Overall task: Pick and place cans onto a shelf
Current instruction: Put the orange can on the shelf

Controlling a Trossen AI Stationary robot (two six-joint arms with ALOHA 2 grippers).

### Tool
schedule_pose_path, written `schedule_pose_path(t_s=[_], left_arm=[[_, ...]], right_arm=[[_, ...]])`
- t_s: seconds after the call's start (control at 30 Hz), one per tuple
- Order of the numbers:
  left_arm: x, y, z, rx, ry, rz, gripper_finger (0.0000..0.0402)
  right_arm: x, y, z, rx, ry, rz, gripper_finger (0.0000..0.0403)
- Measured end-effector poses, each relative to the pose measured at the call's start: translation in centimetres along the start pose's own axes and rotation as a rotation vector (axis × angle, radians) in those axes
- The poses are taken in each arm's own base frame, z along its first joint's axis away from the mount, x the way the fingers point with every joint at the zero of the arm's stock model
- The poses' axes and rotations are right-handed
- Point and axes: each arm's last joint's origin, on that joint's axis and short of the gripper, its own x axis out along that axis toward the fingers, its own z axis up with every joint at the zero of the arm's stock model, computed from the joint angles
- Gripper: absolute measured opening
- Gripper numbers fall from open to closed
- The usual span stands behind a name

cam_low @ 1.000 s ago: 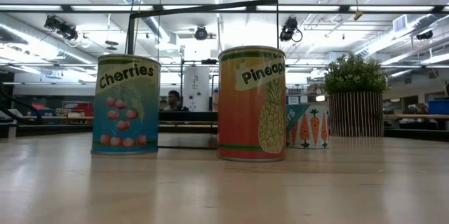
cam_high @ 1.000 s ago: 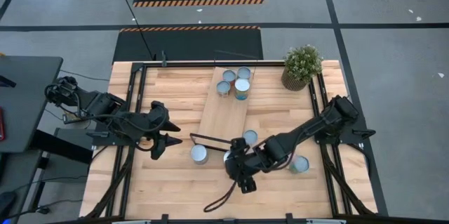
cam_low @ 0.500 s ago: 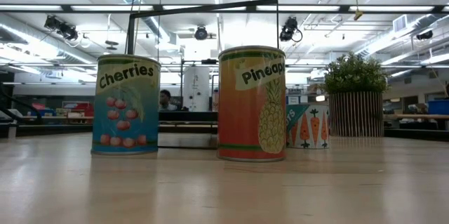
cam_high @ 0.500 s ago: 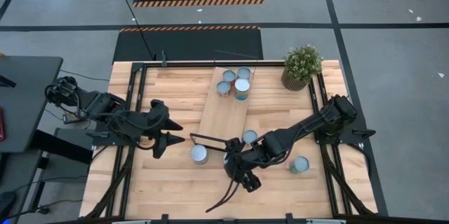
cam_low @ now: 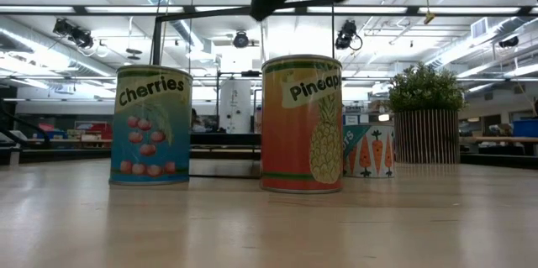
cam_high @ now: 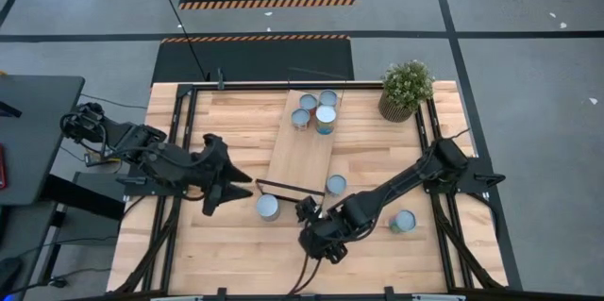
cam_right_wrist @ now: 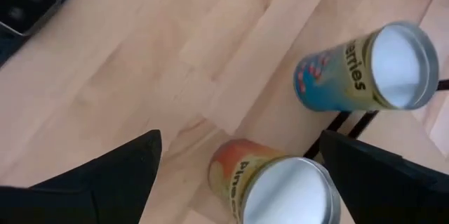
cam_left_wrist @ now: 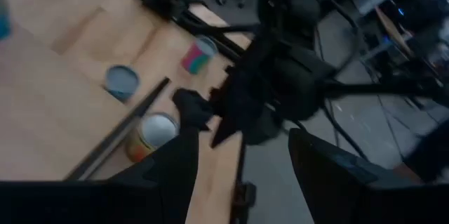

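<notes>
Left gripper (cam_high: 238,186) waited spread, left of shelf (cam_high: 300,155). Right gripper (cam_high: 310,228) hung spread above pineapple can (cam_low: 302,123), not pinching it; cherries can (cam_high: 268,208) just left. Two more cans (cam_high: 336,184) (cam_high: 403,221) sat loose on table. Judged four cans (cam_high: 317,110) shelved at far end, four left.

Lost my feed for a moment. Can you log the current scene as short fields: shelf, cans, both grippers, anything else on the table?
shelf: light board, lying on the table
cans on shelf: four, clustered at its far end
cans off shelf: four; Cherries can, Pineapple can, one by the shelf's near end, one further right
right gripper: open, above the Pineapple can, not touching
left gripper: open, hovering left of the Cherries can
other: potted plant, far right corner
</notes>
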Motion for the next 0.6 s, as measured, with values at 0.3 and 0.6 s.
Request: schedule_pose_path(t_s=[0.3,0.6], left_arm=[[0.7,-1.0,-1.6,-0.019,0.182,-0.107,0.0227],[2.1,-2.6,-4.4,0.044,0.248,-0.076,0.0227]], right_arm=[[0.4,-0.2,-0.3,-0.008,0.037,-0.093,0.0392],[0.9,-1.7,-1.3,0.052,0.096,-0.129,0.0387]])
